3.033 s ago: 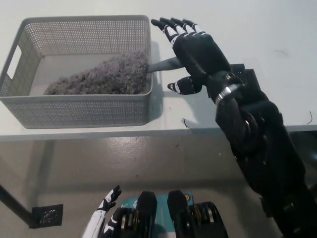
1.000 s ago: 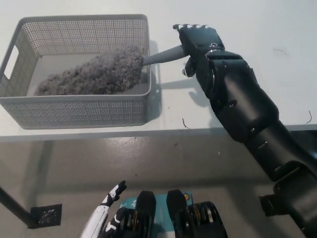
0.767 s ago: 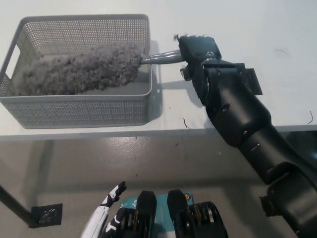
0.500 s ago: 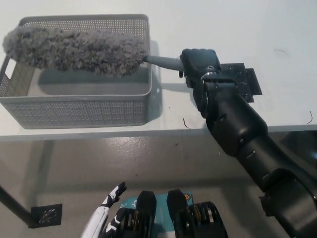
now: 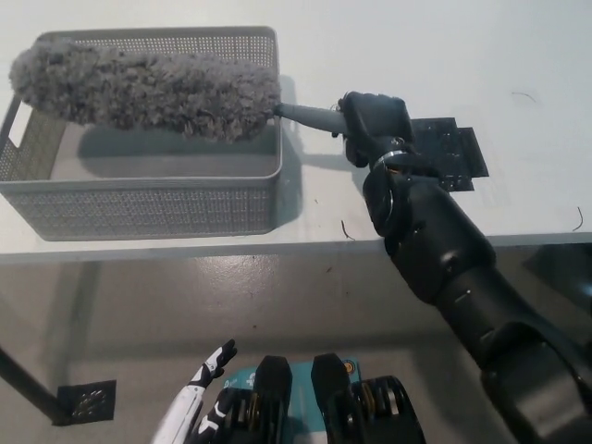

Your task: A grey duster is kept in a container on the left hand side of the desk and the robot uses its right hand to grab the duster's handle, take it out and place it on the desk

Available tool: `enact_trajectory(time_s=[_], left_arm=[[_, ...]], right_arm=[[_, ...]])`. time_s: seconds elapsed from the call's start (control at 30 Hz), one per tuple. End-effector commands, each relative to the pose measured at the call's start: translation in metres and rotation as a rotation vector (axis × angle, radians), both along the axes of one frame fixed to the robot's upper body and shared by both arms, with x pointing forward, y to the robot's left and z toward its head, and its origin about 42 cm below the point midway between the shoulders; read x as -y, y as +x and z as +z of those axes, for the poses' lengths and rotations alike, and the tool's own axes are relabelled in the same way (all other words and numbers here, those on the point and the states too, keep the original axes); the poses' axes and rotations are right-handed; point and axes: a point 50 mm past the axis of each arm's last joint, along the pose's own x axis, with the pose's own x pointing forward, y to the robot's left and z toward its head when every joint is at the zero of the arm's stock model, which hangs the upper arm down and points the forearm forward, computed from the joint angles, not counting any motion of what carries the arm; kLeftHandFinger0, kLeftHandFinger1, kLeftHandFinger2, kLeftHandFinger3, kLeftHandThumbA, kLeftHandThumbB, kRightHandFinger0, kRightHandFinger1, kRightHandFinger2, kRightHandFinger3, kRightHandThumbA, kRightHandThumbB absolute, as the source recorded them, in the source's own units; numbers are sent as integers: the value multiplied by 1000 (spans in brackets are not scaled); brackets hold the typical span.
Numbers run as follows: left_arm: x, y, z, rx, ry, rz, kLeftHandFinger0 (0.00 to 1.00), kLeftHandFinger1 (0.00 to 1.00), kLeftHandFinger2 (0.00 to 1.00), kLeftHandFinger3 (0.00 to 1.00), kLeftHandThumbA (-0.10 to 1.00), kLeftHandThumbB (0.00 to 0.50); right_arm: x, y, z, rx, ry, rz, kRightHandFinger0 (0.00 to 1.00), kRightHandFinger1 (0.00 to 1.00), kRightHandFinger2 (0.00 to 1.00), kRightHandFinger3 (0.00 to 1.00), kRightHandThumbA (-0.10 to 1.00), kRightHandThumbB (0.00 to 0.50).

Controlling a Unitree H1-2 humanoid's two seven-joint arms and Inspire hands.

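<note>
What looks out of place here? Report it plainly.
Nothing is spilled or broken. The fluffy grey duster hangs level over the grey mesh basket, its handle in the black right hand. A small dark curled scrap lies near the white desk's front edge. The white left hand rests low, below the desk.

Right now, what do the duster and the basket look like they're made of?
The duster has a head of shaggy, matte grey fibre, likely microfibre or chenille; its handle looks like smooth grey plastic with a slight sheen. The basket is probably moulded grey plastic, matte, its walls pierced by a regular grid of small holes.
</note>
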Motion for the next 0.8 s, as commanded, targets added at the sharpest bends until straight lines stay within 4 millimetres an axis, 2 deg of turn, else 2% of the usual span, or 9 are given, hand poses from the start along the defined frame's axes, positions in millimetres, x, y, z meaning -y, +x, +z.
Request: enact_trajectory(time_s=[0.0, 0.1, 0.17, 0.23, 0.27, 0.33, 0.43, 0.6, 0.77], left_arm=[[1, 6, 11, 68, 26, -63, 1000, 1000, 1000, 1000, 1000, 69], [1, 7, 12, 67, 20, -63, 1000, 1000, 1000, 1000, 1000, 70], [1, 8, 12, 69, 23, -60, 1000, 1000, 1000, 1000, 1000, 72], [1, 8, 11, 69, 21, -60, 1000, 1000, 1000, 1000, 1000, 65], [1, 8, 11, 70, 21, -60, 1000, 1000, 1000, 1000, 1000, 64], [1, 9, 11, 71, 16, -60, 1000, 1000, 1000, 1000, 1000, 63], [2, 10, 11, 74, 16, -58, 1000, 1000, 1000, 1000, 1000, 72], [2, 9, 11, 69, 15, -59, 1000, 1000, 1000, 1000, 1000, 69], [3, 9, 12, 75, 20, -59, 1000, 1000, 1000, 1000, 1000, 61]], right_arm=[[-18, 5, 83, 230, 1121, -47, 0, 112, 408, 374, -100, 123], [-11, 7, 91, 230, 1258, -54, 0, 78, 449, 204, -100, 124], [-6, 7, 99, 221, 1339, -74, 0, 75, 460, 194, -100, 115], [0, 7, 109, 213, 1485, -55, 0, 88, 491, 340, -100, 98], [2, 7, 111, 209, 1528, -52, 0, 111, 526, 490, -100, 101], [4, 8, 116, 190, 1601, -57, 0, 131, 553, 642, -100, 97], [11, 9, 122, 173, 1672, -52, 0, 183, 619, 778, -100, 76], [22, 11, 123, 187, 1702, -60, 0, 183, 612, 766, -100, 79], [33, 12, 120, 190, 1673, -67, 0, 133, 563, 655, -100, 77]])
